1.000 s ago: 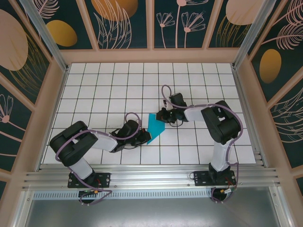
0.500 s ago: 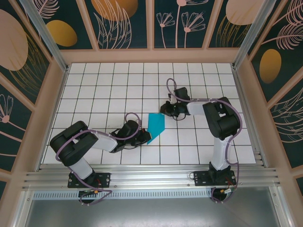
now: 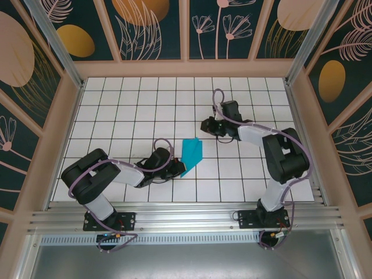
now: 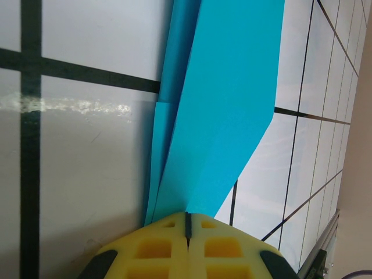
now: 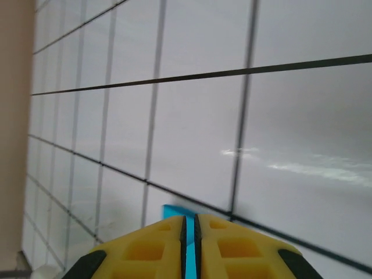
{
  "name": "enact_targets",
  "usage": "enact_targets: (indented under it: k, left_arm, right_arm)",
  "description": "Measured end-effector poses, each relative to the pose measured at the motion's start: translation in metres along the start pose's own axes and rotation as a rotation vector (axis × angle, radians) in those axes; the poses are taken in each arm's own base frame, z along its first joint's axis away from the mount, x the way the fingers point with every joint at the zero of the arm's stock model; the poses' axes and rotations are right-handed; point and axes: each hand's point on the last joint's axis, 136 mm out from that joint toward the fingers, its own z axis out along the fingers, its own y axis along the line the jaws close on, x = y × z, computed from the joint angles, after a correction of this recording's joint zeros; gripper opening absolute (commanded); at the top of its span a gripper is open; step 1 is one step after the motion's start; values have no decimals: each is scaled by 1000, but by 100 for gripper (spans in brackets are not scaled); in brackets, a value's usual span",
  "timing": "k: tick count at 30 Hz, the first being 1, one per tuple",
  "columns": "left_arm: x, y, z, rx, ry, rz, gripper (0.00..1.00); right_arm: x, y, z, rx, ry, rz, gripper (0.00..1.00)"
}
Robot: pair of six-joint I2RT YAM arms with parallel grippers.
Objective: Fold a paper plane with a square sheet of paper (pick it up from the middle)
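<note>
Folded paper (image 3: 191, 152) lying on tiled surface (image 3: 128, 104), left end effector (image 3: 177, 168) pinching its near corner, right end effector (image 3: 204, 125) apart beyond its far end, pads nearly pressed together, seemingly empty

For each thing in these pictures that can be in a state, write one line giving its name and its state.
sheet of paper: folded into a smaller layered shape, not yet a dart, with its near corner pinched.
left gripper: shut on the sheet of paper.
right gripper: fingers nearly together with a thin slit between them, holding nothing, apart from the paper.
</note>
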Motion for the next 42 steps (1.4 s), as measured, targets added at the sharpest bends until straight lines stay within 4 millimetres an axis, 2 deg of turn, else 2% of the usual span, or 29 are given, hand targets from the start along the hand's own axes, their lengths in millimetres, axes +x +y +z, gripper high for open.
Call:
enact_targets:
  k: [3, 7, 9, 12, 16, 32, 42]
  left_arm:
    - [0, 0, 0, -2, 2, 0, 0]
    - [0, 0, 0, -5, 6, 4, 0]
    - [0, 0, 0, -5, 8, 4, 0]
    - [0, 0, 1, -7, 9, 7, 0]
    - [0, -1, 1, -8, 15, 13, 0]
    - [1, -4, -2, -13, 27, 45, 0]
    - [12, 0, -8, -11, 69, 67, 4]
  right_arm:
    - [30, 22, 6, -54, 54, -34, 13]
    - [77, 33, 19, -72, 161, -40, 12]
    - [90, 34, 24, -73, 191, -42, 11]
    - [101, 26, 34, -57, 216, -26, 10]
    - [116, 0, 48, -10, 248, 16, 9]
    - [110, -4, 49, 7, 213, 43, 7]
    - [110, -4, 50, 12, 203, 52, 7]
